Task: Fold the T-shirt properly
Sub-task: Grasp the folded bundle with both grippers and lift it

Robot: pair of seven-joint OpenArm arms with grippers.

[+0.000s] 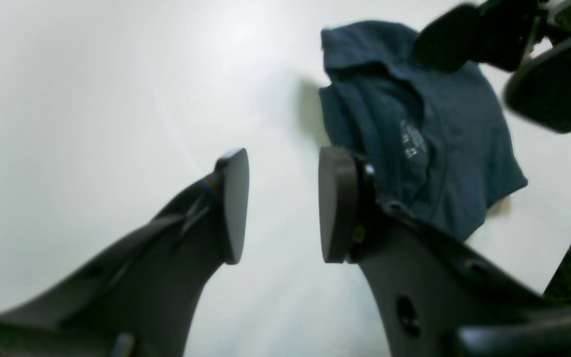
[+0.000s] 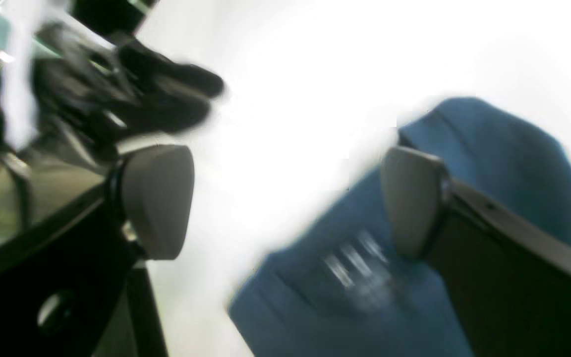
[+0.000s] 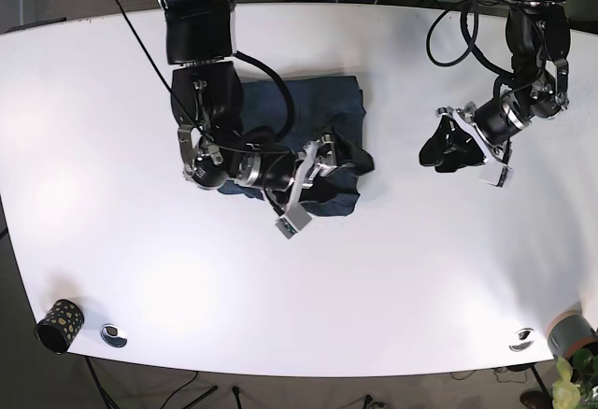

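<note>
A dark blue T-shirt (image 3: 318,101) lies folded into a compact bundle on the white table (image 3: 420,269), near the middle. My right gripper (image 3: 348,160) hovers over the bundle's front right corner, open with nothing between its pads. In the right wrist view this gripper (image 2: 285,198) spans the T-shirt (image 2: 493,158) edge and bare table. My left gripper (image 3: 437,148) hangs part open over bare table, to the right of the shirt and apart from it. In the left wrist view, the left gripper (image 1: 283,206) holds nothing, and the T-shirt (image 1: 444,148) lies beyond its right finger.
A small dark patterned cup (image 3: 58,325) stands at the front left corner. Two metal discs (image 3: 113,334) (image 3: 521,338) sit near the front edge. A potted plant (image 3: 572,386) stands off the front right corner, and cables (image 3: 448,17) trail along the back.
</note>
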